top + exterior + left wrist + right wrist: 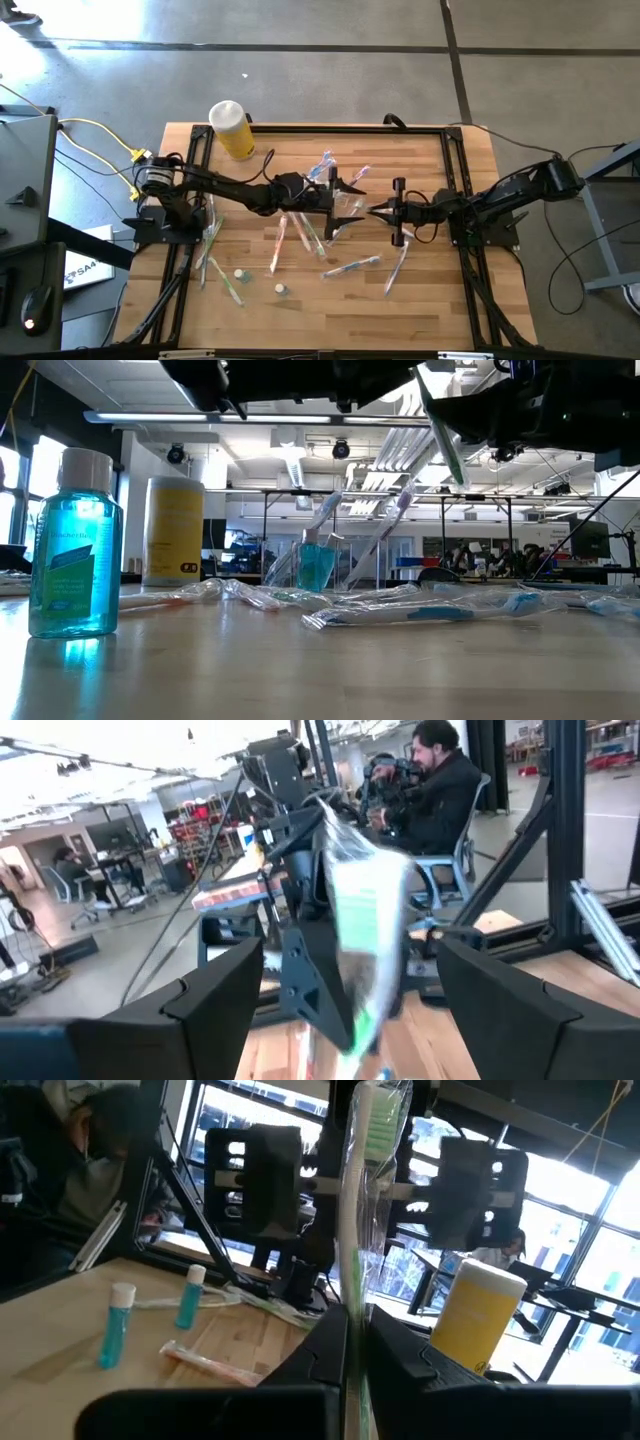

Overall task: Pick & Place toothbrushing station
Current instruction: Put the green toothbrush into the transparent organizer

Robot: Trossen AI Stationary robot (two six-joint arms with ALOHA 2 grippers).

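Your wooden counter (420, 300) carries wrapped toothbrushes (352, 267) scattered across its middle, plus a clear holder cup (317, 565) (two brushes standing in it). A yellow cylinder (232, 130) stands at the far edge, and two small blue bottles (115, 1323) near the front.

Little can be read. A white sheet (85, 272) on the floor beside the bench (440, 310) shows the letters "SA". The blue bottle's (72, 550) label is too blurred to read.
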